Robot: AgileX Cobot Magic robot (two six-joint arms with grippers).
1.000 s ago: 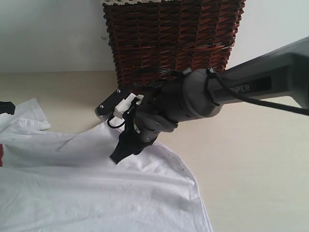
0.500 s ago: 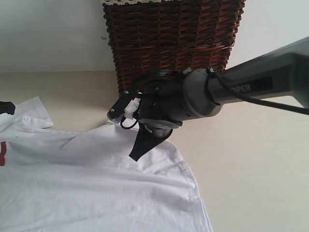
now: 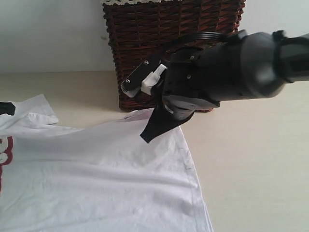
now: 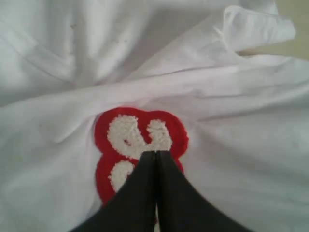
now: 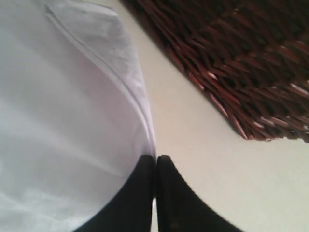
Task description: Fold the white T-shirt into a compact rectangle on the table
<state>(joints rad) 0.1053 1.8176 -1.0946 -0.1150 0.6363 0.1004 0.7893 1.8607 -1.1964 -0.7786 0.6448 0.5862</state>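
The white T-shirt (image 3: 96, 179) lies spread over the table (image 3: 251, 169), with its red-outlined fuzzy lettering (image 3: 5, 155) at the left edge of the exterior view. My right gripper (image 3: 146, 137) is shut and pinches the shirt's hem close to the basket. In the right wrist view the hem of the T-shirt (image 5: 63, 96) runs straight into the closed tips of the right gripper (image 5: 155, 157). My left gripper (image 4: 155, 152) is shut, its tips over a red-and-white letter (image 4: 137, 137) on the T-shirt (image 4: 231, 145). Whether it pinches cloth does not show.
A dark wicker basket (image 3: 174, 43) with a lace-trimmed lining stands at the back, just behind the right gripper, and its woven wall (image 5: 241, 58) is near in the right wrist view. Bare table (image 5: 207, 169) stretches to the right of the shirt. A sleeve (image 3: 34, 113) lies at the left.
The right gripper closed on the hem and moved up and right toward the basket, drawing the shirt's edge with it. More of the red lettering slid into view at the left.
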